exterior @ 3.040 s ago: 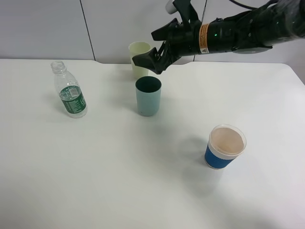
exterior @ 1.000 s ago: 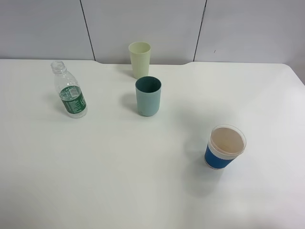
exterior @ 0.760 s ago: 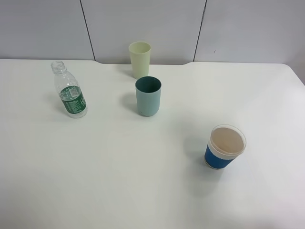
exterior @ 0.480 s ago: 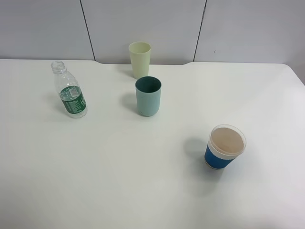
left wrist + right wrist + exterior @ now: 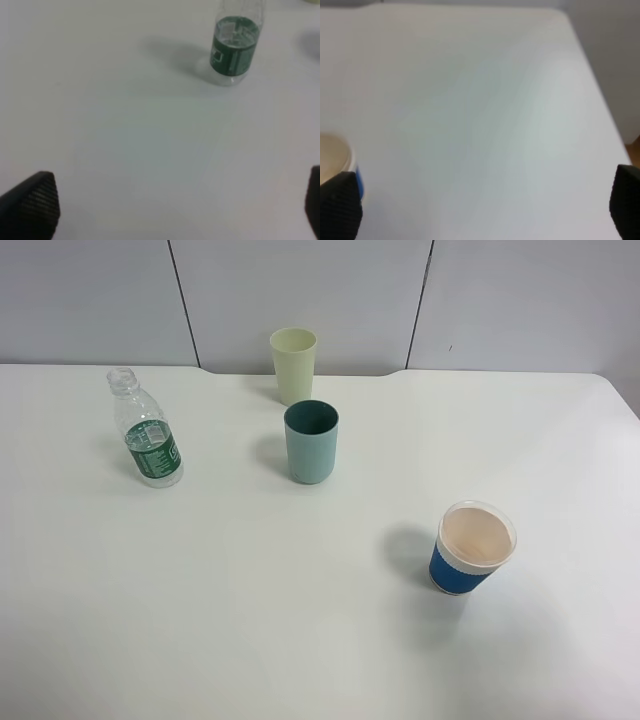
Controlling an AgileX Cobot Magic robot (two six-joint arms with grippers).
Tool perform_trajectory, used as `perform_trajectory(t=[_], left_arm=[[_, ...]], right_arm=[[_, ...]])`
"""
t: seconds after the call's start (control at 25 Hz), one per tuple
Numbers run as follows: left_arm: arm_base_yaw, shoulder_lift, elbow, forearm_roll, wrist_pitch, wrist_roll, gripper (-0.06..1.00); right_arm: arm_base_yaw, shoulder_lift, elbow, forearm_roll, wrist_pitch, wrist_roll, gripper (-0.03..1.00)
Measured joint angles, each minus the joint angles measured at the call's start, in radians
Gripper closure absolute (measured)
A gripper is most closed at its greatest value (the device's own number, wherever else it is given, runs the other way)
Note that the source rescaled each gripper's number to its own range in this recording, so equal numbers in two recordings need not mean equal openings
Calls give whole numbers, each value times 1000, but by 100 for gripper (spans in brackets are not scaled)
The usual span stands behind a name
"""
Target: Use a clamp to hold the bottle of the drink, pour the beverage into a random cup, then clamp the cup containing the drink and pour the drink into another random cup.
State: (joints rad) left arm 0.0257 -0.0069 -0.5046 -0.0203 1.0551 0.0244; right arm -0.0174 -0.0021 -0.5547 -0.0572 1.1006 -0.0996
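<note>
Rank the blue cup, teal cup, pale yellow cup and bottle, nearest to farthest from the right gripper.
The right gripper is outside the high view.
1. Blue cup: beside a fingertip in the right wrist view.
2. Teal cup: centre, farther back.
3. Pale yellow cup at the back and bottle far left: too close to call.

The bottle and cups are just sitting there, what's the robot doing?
Nothing is being held right now. The bottle stands open on the table, with a green cup, a yellow cup behind it, and a blue cup off to the right. Both arms are out of the high view. The left tool is open, looking toward the bottle; the right tool is open beside the blue cup.
</note>
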Motion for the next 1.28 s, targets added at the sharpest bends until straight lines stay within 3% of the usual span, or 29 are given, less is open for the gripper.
perform_trajectory(t=[0.24,0.84,1.04,1.28], left_arm=[[0,0,0,0,0,0,-6],[0,0,0,0,0,0,-6],[0,0,0,0,0,0,-6],[0,0,0,0,0,0,-6]], right_arm=[[0,0,0,33,111,-47,-3],[0,0,0,83,111,-55,-3],[0,0,0,113,54,-55,-3],[0,0,17,113,54,-55,-3]])
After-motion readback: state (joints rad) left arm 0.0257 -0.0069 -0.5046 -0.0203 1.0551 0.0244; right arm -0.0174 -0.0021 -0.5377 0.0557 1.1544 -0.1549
